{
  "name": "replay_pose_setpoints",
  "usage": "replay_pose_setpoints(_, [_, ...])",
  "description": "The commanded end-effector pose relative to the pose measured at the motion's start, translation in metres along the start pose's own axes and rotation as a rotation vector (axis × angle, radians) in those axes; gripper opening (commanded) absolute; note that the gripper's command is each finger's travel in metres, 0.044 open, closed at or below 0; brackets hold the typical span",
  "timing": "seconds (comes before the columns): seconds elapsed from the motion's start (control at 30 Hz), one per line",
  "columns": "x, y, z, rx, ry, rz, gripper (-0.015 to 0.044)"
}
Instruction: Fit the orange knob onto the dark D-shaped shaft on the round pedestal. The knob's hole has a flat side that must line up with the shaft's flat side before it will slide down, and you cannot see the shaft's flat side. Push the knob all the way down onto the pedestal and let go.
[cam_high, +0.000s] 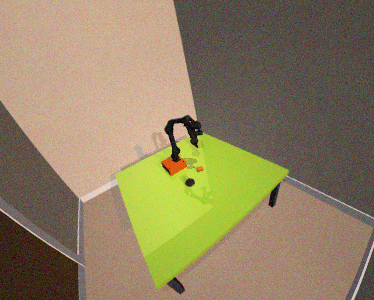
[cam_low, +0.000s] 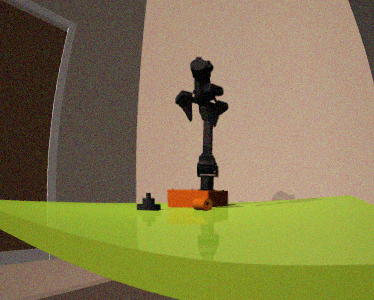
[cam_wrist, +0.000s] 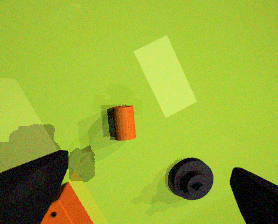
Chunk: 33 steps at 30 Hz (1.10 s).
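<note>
My jaws (cam_high: 196, 144) (cam_low: 202, 117) wide apart, nothing between them, high above green table (cam_high: 235, 175) (cam_low: 300, 240) (cam_wrist: 225, 60)! Orange knob (cam_high: 199, 169) (cam_low: 202, 204) (cam_wrist: 125, 123) down there, lying on its side on tabletop, near my orange base (cam_high: 168, 170) (cam_low: 180, 198) (cam_wrist: 67, 205). Dark round pedestal (cam_high: 189, 182) (cam_low: 149, 206) (cam_wrist: 180, 191) stands apart from knob, shaft (cam_low: 148, 195) (cam_wrist: 197, 186) bare, pointing up!

table (cam_high: 210, 200) (cam_low: 300, 240) (cam_wrist: 225, 60): showing smooth, glossy green, mirroring at 6 o'clock below the arm | knob (cam_high: 200, 169) (cam_low: 201, 204) (cam_wrist: 125, 123): looking smooth, plastic-like | pedestal (cam_high: 189, 182) (cam_low: 148, 206) (cam_wrist: 178, 188): appearing smooth, dark
</note>
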<state>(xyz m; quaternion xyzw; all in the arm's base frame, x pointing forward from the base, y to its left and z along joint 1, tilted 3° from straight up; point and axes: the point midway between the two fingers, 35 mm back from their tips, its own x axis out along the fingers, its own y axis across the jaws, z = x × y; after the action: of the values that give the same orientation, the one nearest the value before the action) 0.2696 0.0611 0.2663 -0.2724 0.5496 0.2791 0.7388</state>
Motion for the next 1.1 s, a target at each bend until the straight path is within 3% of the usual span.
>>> replay_pose_setpoints(0.0, [0.044,-0.002,0.003,-0.042,0.041,0.035,0.044])
replay_pose_setpoints(0.37, [0.2,0.022,-0.034,-0.175,0.164,0.119,0.044])
replay_pose_setpoints(1.07, [0.238,0.026,-0.041,-0.177,0.166,0.12,0.044])
